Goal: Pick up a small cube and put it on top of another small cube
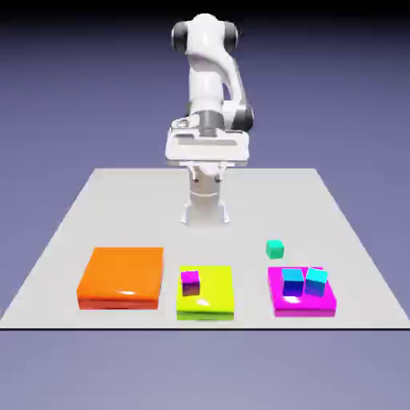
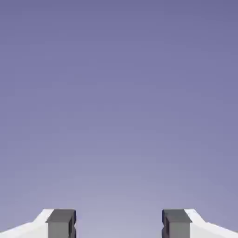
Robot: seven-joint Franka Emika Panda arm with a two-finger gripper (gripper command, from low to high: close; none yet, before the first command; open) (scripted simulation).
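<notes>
On the table (image 1: 72, 232), left to right: orange slab (image 1: 122, 276), purple cube (image 1: 190, 282) on a yellow slab (image 1: 216, 295), teal cube (image 1: 275, 249) lying loose, blue cube (image 1: 293, 281) touching a cyan cube (image 1: 317, 280) on a pink slab (image 1: 300, 304). Claw (image 2: 119, 225) spread wide, gripping nothing.

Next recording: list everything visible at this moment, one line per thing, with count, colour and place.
teal-green cube: 1, sea-green, bare on the table, just behind the magenta slab.
medium-blue cube: 1, darker blue, on the magenta slab, toward the exterior view's left.
cyan cube: 1, light cyan, on the magenta slab, right beside the blue one.
purple cube: 1, purple, on the yellow slab.
magenta slab: 1, near edge, exterior view's right.
yellow slab: 1, yellow-green, near edge, middle.
orange slab: 1, orange, near edge, exterior view's left, nothing on it.
table: 1, pale grey.
arm: 1, white, near the table's middle.
pincer: 1, open, empty, far from the cubes; the hand view shows only backdrop between its grey fingertips.
</notes>
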